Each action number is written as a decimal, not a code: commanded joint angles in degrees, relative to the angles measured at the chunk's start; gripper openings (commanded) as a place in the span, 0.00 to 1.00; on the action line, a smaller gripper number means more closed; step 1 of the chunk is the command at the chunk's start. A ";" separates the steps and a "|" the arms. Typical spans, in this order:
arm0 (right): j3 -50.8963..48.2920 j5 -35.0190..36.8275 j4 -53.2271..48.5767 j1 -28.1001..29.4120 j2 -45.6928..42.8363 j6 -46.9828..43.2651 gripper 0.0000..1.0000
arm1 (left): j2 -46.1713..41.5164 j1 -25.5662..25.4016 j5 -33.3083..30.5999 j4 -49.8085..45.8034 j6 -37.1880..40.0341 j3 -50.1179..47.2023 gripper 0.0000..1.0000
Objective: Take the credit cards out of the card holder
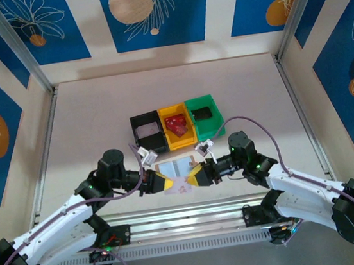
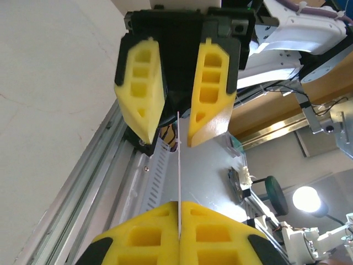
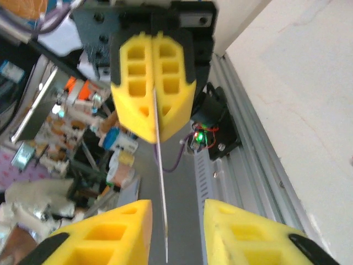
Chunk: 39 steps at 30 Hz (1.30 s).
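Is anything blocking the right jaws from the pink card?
Nothing visible does. The thin edge of the pink card sits between the open jaws of the right gripper; the left gripper clamps its other side.

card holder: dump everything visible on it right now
The card holder is open, spread on the table just nearside of the yellow bin. From above, pale grey-white inner pockets face up, with a tan edge. Both wrist views see a pink card edge-on as a thin pale line. The left claw is shut on one end of that card; the right claw is open, fingers either side of the other end, not pinching. One card is discernible, between the claws.
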 commanded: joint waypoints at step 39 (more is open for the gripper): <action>25.30 55.52 -56.11 -7.23 -4.82 -5.95 0.99 | 2.05 8.23 -28.23 -29.57 15.20 14.14 0.00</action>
